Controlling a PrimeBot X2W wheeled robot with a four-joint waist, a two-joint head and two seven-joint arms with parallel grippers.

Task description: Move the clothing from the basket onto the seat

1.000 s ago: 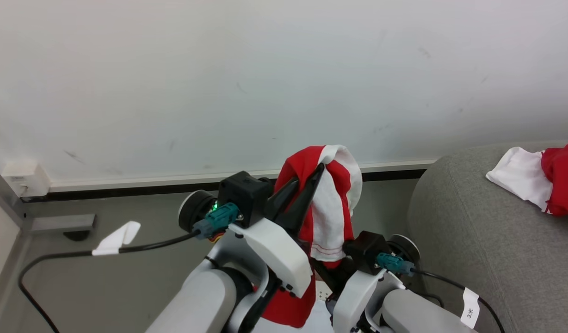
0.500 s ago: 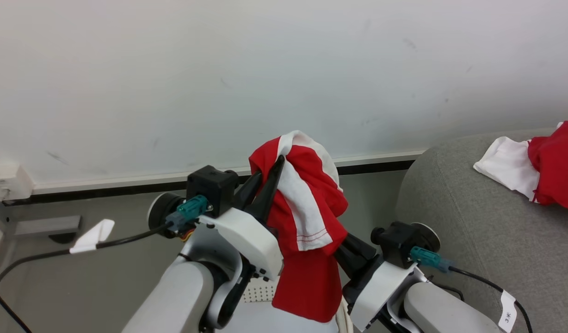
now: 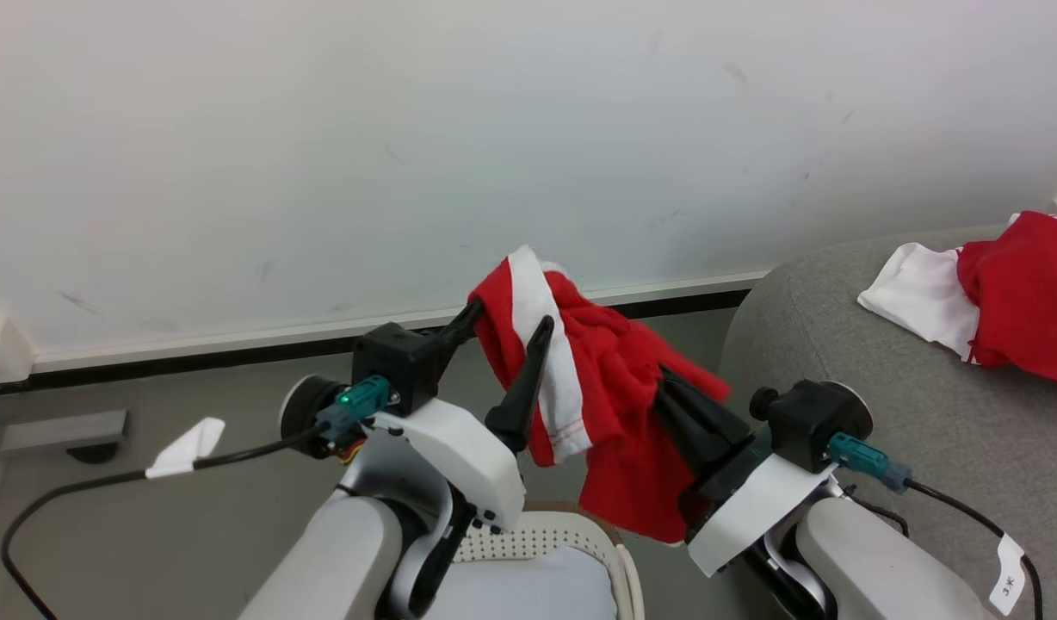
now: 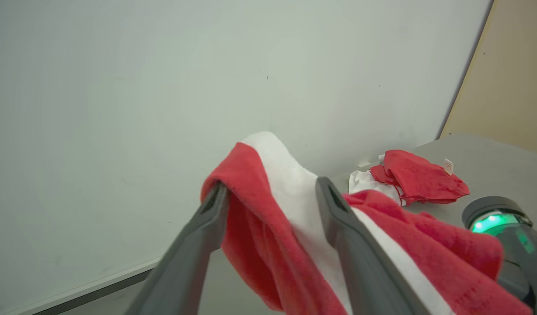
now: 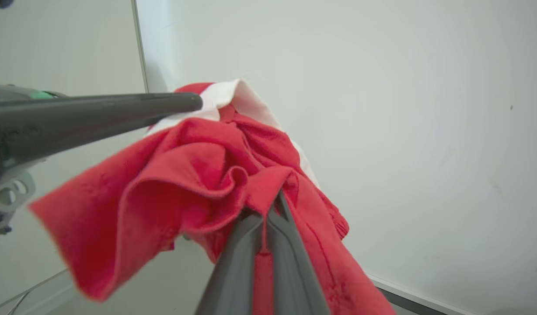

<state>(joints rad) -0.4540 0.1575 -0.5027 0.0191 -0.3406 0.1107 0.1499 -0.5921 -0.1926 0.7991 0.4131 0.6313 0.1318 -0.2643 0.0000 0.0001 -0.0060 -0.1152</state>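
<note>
A red garment with a white stripe [image 3: 602, 383] hangs in the air between my two grippers, above the basket [image 3: 580, 532]. My left gripper [image 3: 507, 320] is open; the cloth [image 4: 290, 210] lies draped over one of its spread fingers [image 4: 214, 205]. My right gripper [image 3: 670, 383] is shut on a red fold of the garment [image 5: 198, 175], as the right wrist view shows at its fingertips [image 5: 273, 210]. On the grey seat [image 3: 830, 344] at the right lie a red piece [image 3: 1023, 297] and a white piece [image 3: 916, 288]. The basket's perforated cream rim and part of its white inside show, between my forearms.
A white wall [image 3: 494, 129] with a dark baseboard stands close ahead. Grey floor lies below it, with a black cable and white tag [image 3: 184, 443] at the left. The left gripper's finger [image 5: 120, 109] crosses the right wrist view.
The left gripper has opened, leaving the garment draped on a finger. The right gripper has risen and closed on the garment. The head camera has shifted a little.
</note>
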